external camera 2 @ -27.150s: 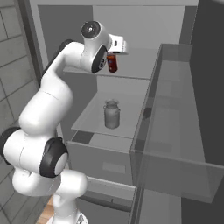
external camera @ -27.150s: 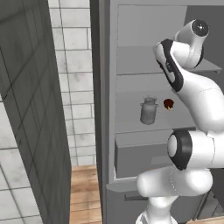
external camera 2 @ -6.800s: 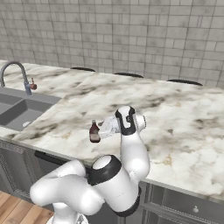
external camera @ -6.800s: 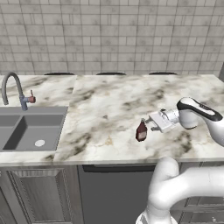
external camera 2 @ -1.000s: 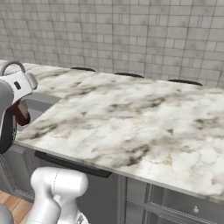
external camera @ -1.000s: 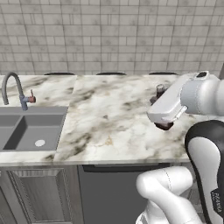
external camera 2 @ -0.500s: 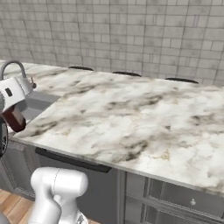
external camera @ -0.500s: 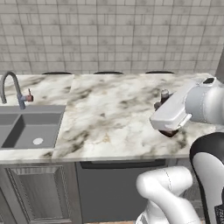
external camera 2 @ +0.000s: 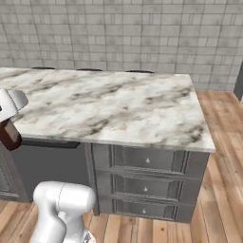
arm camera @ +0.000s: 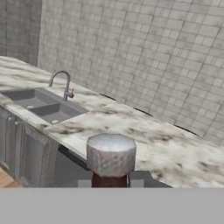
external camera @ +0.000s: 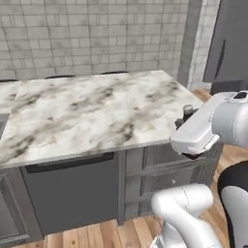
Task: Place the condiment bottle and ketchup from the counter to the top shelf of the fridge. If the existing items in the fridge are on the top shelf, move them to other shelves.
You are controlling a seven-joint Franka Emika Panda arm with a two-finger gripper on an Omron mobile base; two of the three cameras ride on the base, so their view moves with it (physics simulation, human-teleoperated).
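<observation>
Gripping round-capped dark-red bottle (arm camera: 110,162)

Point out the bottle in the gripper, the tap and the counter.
bottle (arm camera: 110,154), hand view, on its grey cap.
tap (arm camera: 61,78), hand view, on the curved spout.
counter (external camera 2: 118,107), right base view, on bare marbled top.

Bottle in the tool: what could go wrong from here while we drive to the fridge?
1. The tool pinches the dark red bottle just below its grey cap; a jolt could let it slip.
2. In the right base view the bottle hangs close to the counter edge; a swing could knock it.
</observation>
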